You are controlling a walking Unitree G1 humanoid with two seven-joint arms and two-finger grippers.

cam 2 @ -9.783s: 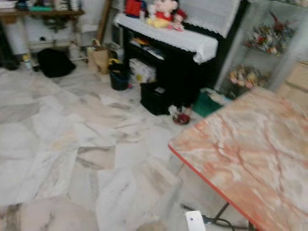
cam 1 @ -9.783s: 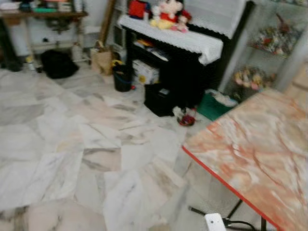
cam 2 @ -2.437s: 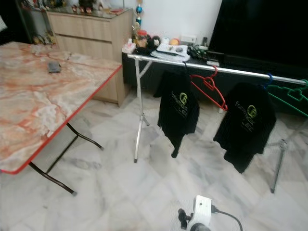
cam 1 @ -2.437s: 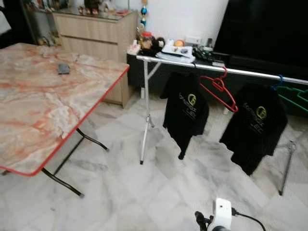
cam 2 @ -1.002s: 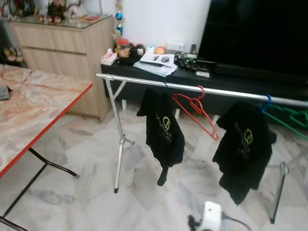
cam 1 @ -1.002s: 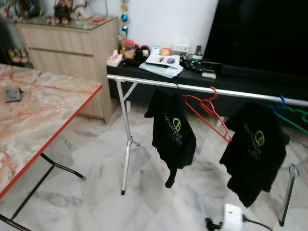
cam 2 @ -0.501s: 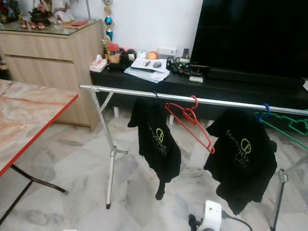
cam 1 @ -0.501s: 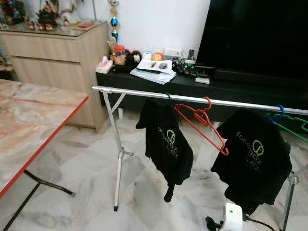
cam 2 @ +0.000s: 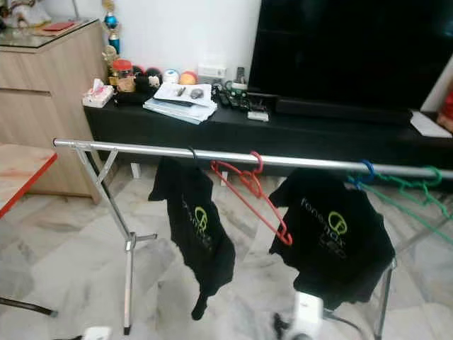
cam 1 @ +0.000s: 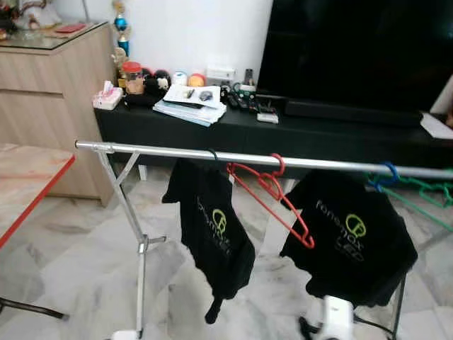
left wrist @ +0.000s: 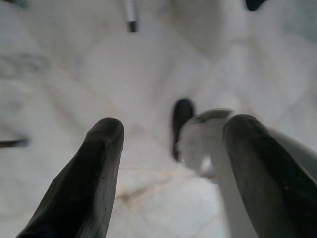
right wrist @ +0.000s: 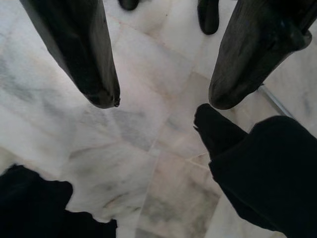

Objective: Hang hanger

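Silver clothes rail [cam 1: 177, 154] runs across in front of me on a marble floor [cam 1: 64, 262]; red hanger [cam 1: 272, 195] hooked on the rail, bare, tilted down to my right, between two black T-shirts; left black T-shirt [cam 1: 210, 234] hangs just beside it, right black T-shirt [cam 1: 354, 241] on its other side; blue hook [cam 1: 387, 172] and green hangers [cam 1: 425, 195] further along the rail at my right; behind the rail a black TV console [cam 1: 233, 127] with papers [cam 1: 185, 108] and small items on top, dark TV screen [cam 1: 354, 49] above it; wooden cabinet [cam 1: 49, 78] at far left; red-edged marble surface [cam 1: 21, 191] corner at my left; my left jaws [left wrist: 171, 136] released, fingers apart, pointing down at the floor, nothing between them; my right jaws [right wrist: 163, 96] also released, spread over the floor with black cloth [right wrist: 267, 163] just beyond the tips, not gripped.
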